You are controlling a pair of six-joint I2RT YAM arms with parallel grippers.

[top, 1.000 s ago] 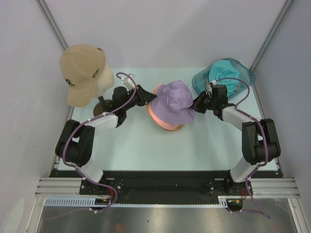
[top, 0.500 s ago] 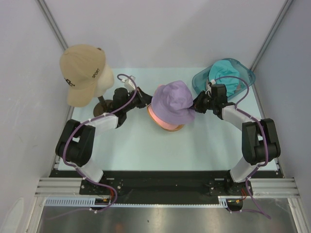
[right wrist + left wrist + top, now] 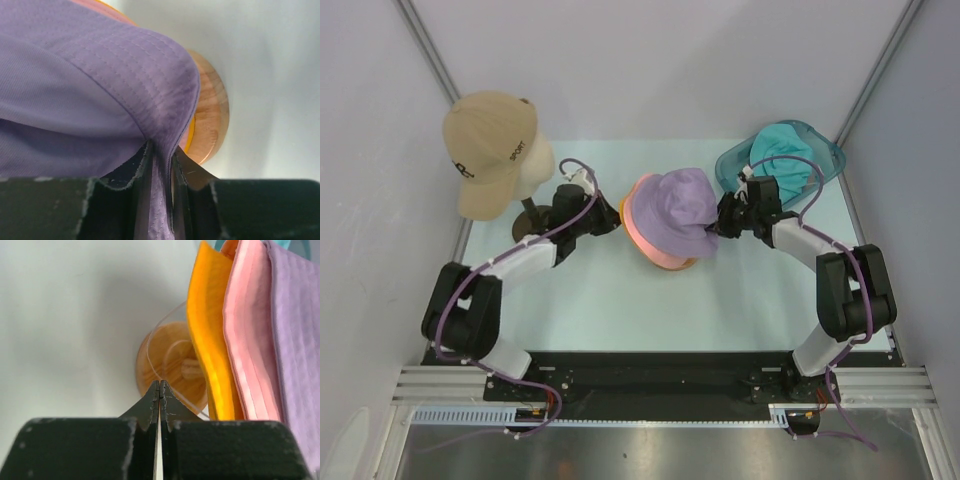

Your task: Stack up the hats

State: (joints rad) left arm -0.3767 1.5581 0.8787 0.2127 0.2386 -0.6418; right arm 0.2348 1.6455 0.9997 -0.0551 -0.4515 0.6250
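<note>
We see both arms reaching inward to mid-table. The left gripper [image 3: 159,386] has its fingers pressed together on nothing, just beside the brims. The right gripper [image 3: 161,152] pinches the brim of the soft lilac bucket hat [image 3: 675,205]. Beneath it only edges of the pink cloth hat [image 3: 250,340] and the yellow-orange cloth hat [image 3: 207,330] show. We count three stacked hats, their round wooden stand [image 3: 172,352] mostly hidden.

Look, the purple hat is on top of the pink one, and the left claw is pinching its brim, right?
Not quite. The lilac hat is on top of the pink hat, but the right gripper is pinching its brim, as the right wrist view shows. The left gripper is shut on nothing.
</note>
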